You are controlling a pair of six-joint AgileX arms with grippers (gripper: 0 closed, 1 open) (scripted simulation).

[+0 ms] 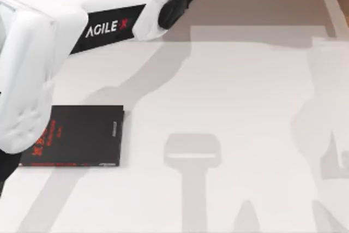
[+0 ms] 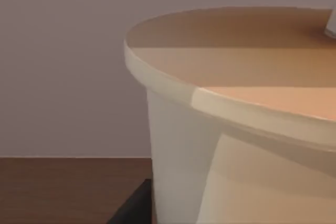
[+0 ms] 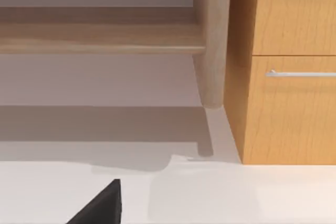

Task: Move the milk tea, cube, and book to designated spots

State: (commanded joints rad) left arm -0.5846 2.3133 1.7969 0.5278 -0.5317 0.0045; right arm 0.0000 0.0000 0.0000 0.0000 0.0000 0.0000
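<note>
beside the left wrist camera, milk tea cup (image 2: pixel 241 129); overhead, black book (image 1: pixel 82 135).

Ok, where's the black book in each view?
Top view: black book lower left, partly under the left arm.
Left wrist view: dark shape by the milk tea cup base; cannot tell.
Right wrist view: black corner over the white table; cannot tell.
Shared landmark: the white table.

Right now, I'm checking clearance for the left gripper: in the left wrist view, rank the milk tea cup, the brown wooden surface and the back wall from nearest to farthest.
1. milk tea cup, close up in the foreground.
2. brown wooden surface, beyond the cup.
3. back wall, rising behind both.
</note>
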